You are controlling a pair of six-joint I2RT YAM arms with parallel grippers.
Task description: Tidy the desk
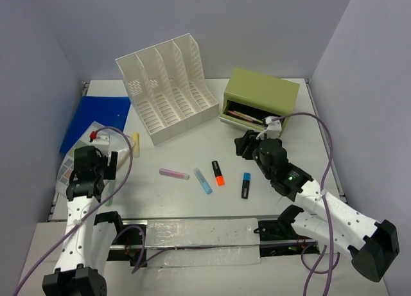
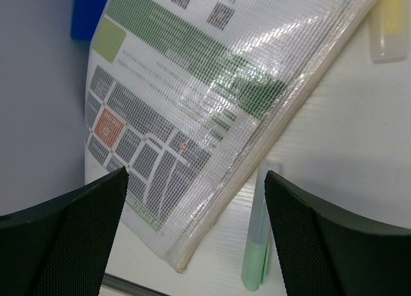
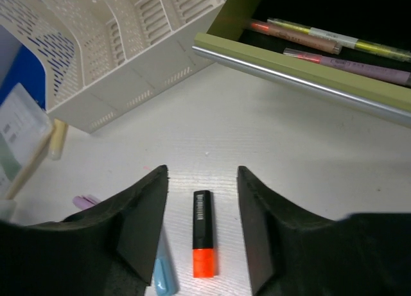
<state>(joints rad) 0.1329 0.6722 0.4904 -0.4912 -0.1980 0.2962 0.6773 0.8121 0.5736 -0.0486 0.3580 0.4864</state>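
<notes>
Desk (image 1: 192, 148) lies beneath left jaws and right jaws, both open, empty.

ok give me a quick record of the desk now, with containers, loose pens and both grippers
surface: large white desk
containers: white slotted file rack at back; olive-green drawer box, drawer open, pens inside
flat items: blue folder, clear mesh pouch, both left
loose pens: purple marker, light-blue highlighter, orange highlighter, blue-and-black highlighter mid-desk; yellow highlighter near rack; green highlighter beside pouch
left gripper: open, over pouch edge
right gripper: open, pointed at orange highlighter, not touching
</notes>
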